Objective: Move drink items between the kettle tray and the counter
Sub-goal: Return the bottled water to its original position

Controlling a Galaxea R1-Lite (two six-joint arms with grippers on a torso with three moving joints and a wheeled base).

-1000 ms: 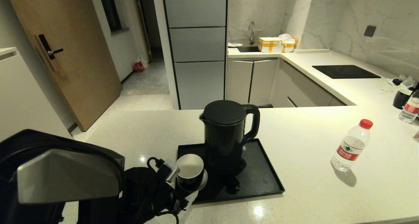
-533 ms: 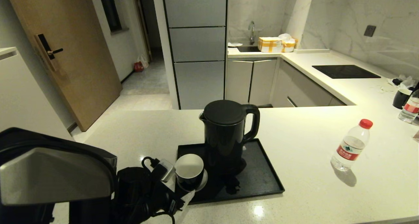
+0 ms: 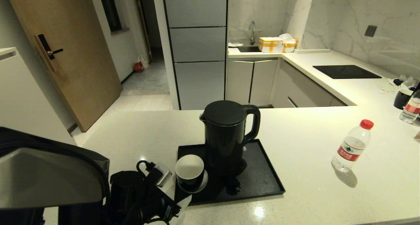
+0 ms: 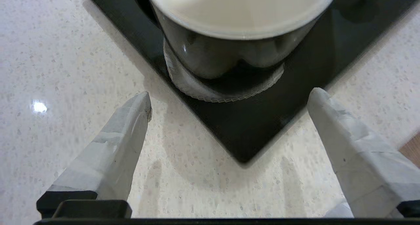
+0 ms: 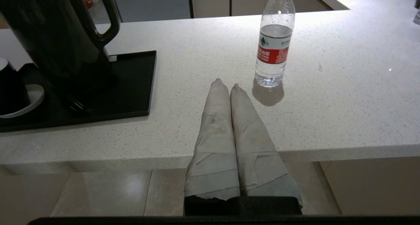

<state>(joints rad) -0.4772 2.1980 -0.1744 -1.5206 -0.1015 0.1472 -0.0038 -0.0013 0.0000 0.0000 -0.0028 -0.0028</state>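
Note:
The black cup (image 3: 189, 170), white inside, stands on a white saucer (image 3: 204, 182) at the near-left corner of the black kettle tray (image 3: 262, 182), beside the kettle (image 3: 226, 136). My left gripper (image 3: 178, 193) hangs open just off that corner, over the counter (image 3: 311, 192). In the left wrist view the cup (image 4: 229, 51) lies ahead of the left gripper (image 4: 229, 98), untouched. The red-capped water bottle (image 3: 352, 146) stands on the counter to the right. My right gripper (image 5: 226, 84) is shut and empty at the counter's front edge, short of the bottle (image 5: 274, 44).
A second black cup (image 3: 402, 98) and a second bottle (image 3: 410, 110) stand at the far right. A black cooktop panel (image 3: 346, 71) lies on the back counter, with yellow boxes (image 3: 272, 44) by the sink. The kettle's plug (image 3: 233, 185) lies on the tray.
My left arm has drawn back toward the near left, away from the cup. The cup stays on its saucer. The bottle has not moved.

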